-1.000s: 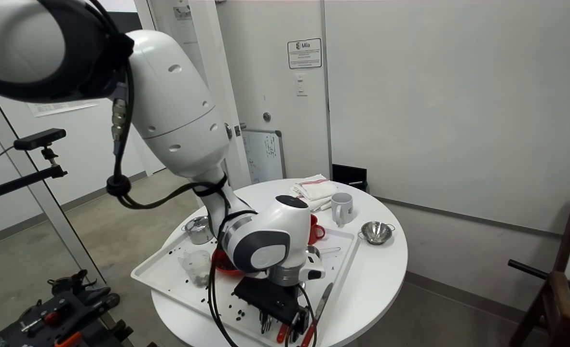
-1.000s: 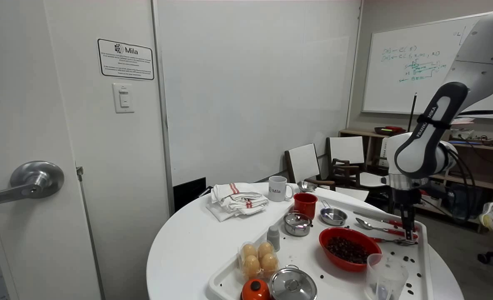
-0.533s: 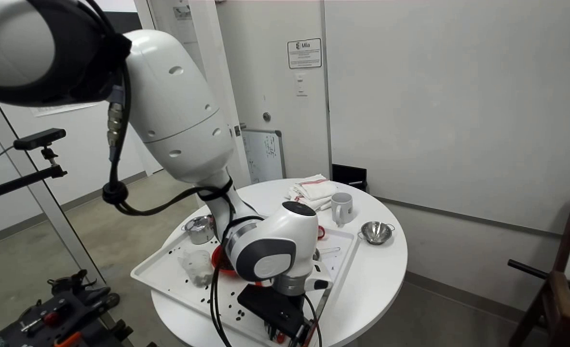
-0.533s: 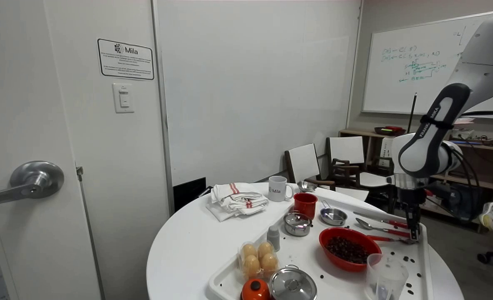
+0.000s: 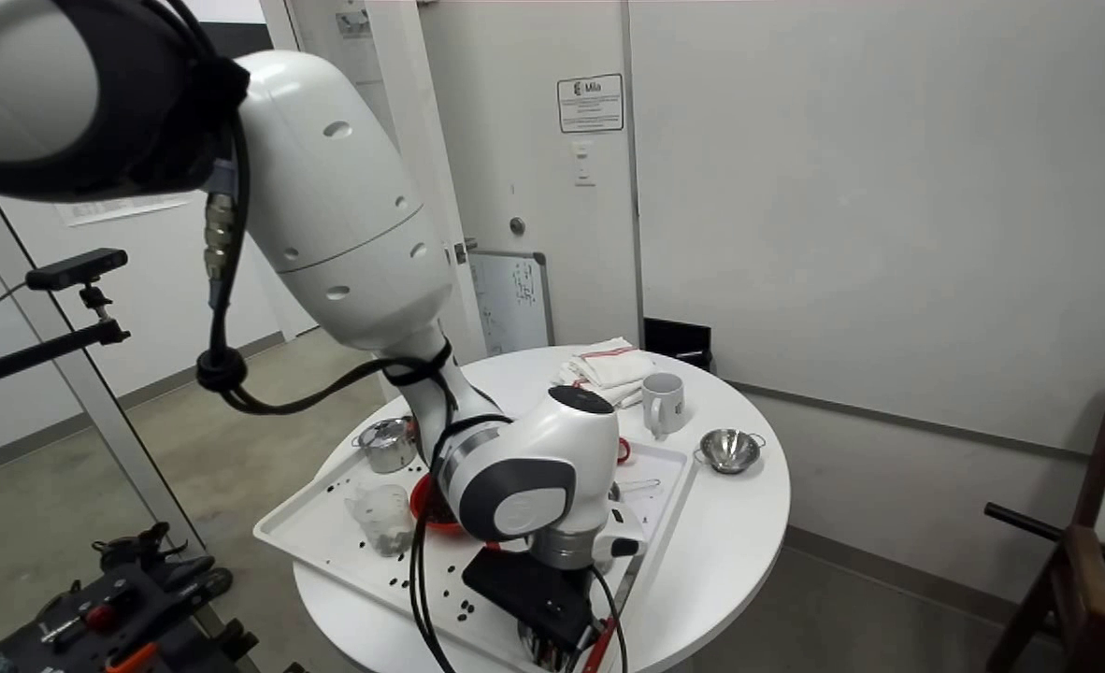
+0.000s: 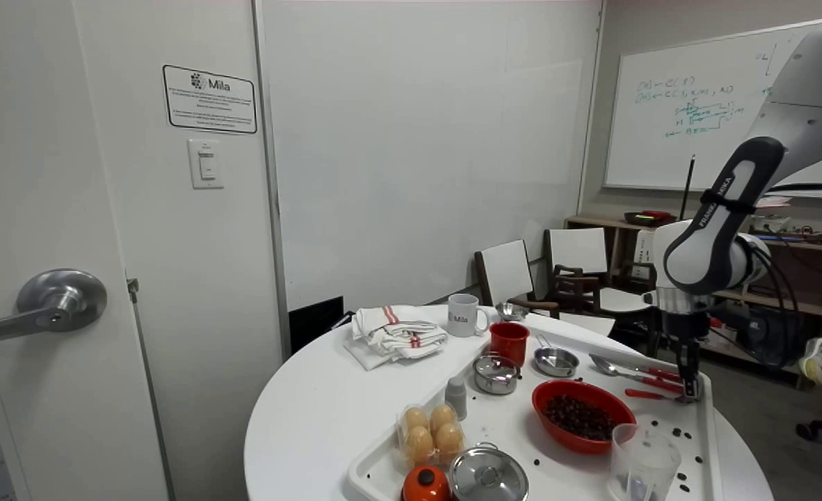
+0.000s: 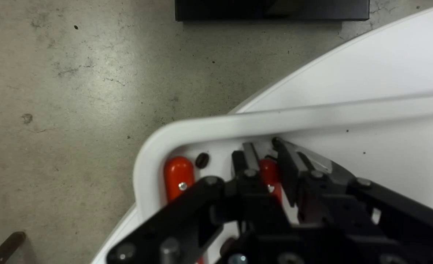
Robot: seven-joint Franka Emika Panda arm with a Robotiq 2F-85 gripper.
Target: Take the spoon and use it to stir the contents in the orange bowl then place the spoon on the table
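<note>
The spoon lies on the white tray; its metal head [image 6: 603, 366] shows in an exterior view, its red handle leading to my gripper [image 6: 690, 394]. In the wrist view my gripper [image 7: 266, 156] is shut on the end of this red handle [image 7: 269, 170], with a finger at each side. The arm and wrist camera cover the grip in an exterior view. The orange bowl [image 6: 567, 438] holds dark beans and rests on the tray; the arm partly hides the bowl [image 5: 448, 529] in an exterior view. Under the tray is the round white table [image 6: 313, 417].
A knife's red handle [image 7: 179, 176] lies by the tray rim [image 7: 209, 130]. The fork's handle [image 6: 644, 394] points away from my fingertips, its tines close against them. Loose beans, a clear plastic cup [image 6: 644, 463], a small metal pan [image 6: 555, 362] and a red cup [image 6: 508, 342] surround the bowl.
The gripper moved a little farther from the orange bowl, toward the tray's edge, and its jaws closed on the handle. The spoon and the fork shifted slightly on the tray.
</note>
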